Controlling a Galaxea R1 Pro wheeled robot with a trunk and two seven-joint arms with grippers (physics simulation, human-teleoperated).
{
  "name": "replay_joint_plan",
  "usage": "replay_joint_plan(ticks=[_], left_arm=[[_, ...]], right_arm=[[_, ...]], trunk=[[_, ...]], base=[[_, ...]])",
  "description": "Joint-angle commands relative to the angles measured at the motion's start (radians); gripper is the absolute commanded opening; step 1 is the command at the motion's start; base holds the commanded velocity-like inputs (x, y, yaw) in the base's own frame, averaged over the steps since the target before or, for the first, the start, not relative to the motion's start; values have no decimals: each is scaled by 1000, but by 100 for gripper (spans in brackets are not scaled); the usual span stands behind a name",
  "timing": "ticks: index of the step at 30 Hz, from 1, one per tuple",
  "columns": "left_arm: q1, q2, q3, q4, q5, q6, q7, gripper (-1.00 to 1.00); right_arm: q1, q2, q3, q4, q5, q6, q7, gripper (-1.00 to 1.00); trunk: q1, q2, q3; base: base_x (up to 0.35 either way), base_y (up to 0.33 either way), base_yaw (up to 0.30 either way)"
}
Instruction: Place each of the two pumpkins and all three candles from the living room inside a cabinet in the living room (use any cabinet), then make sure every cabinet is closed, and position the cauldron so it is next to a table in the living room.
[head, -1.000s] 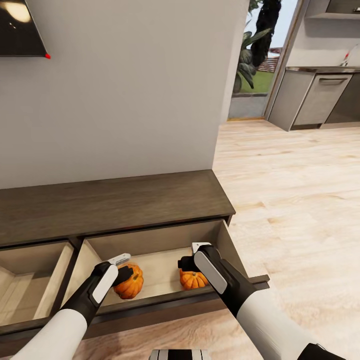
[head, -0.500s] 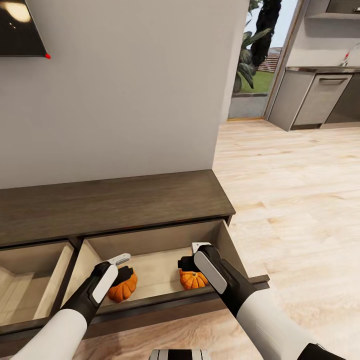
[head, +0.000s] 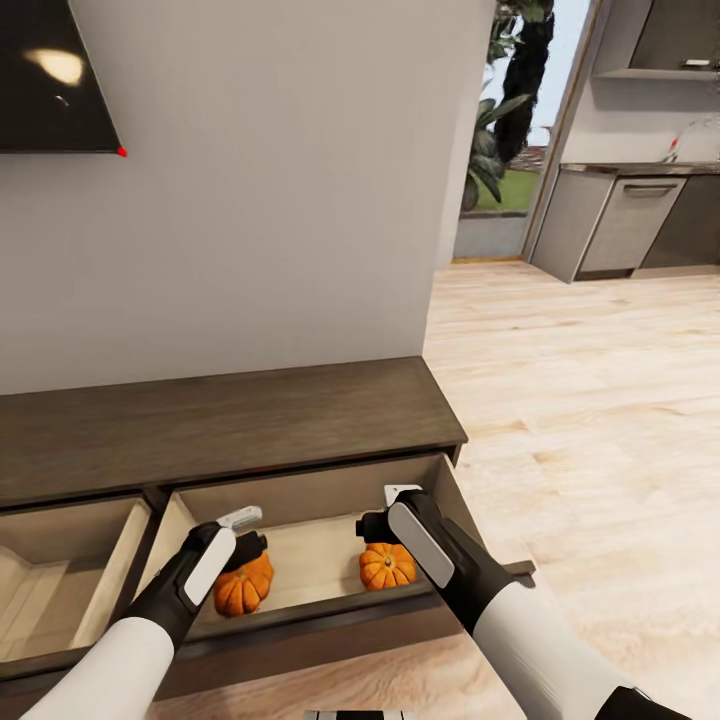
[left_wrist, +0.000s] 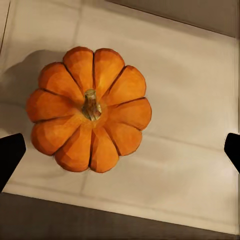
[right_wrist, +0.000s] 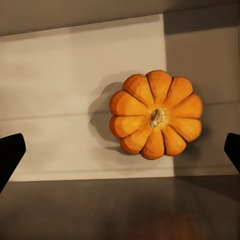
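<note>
The long dark-brown cabinet (head: 230, 420) stands against the wall with two drawers pulled out. Both orange pumpkins rest on the pale floor of the right-hand drawer (head: 320, 560). One pumpkin (head: 243, 590) (left_wrist: 90, 109) lies just below my left gripper (head: 247, 535), which is open; its dark fingertips (left_wrist: 10, 155) sit wide apart, clear of it. The other pumpkin (head: 388, 566) (right_wrist: 156, 115) sits under my right gripper (head: 383, 510), also open, with the fingertips (right_wrist: 10, 152) at the frame edges. The candles and the cauldron are out of view.
A second open drawer (head: 70, 580) lies to the left. A dark screen (head: 50, 80) hangs on the wall above. Pale wood floor (head: 600, 420) runs right toward grey kitchen cupboards (head: 620, 220) and a doorway with a plant (head: 495, 150).
The left pumpkin has dropped from the left gripper's fingers onto the drawer floor. The head camera has tilted up slightly. The right pumpkin and arm are unchanged.
</note>
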Motion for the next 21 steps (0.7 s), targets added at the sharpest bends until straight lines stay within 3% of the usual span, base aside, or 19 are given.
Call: replay_joint_plan(ticks=[1, 21], left_arm=[[0, 1, -6, -2, 10, 9, 9, 100], [0, 1, -4, -37, 11, 32, 11, 100]], right_arm=[[-1, 0, 2, -1, -10, 0, -10, 100], [-1, -1, 2, -2, -10, 0, -10, 100]], trunk=[[-1, 0, 3], [-10, 5, 80]], base=[[0, 0, 0], [0, 0, 0]])
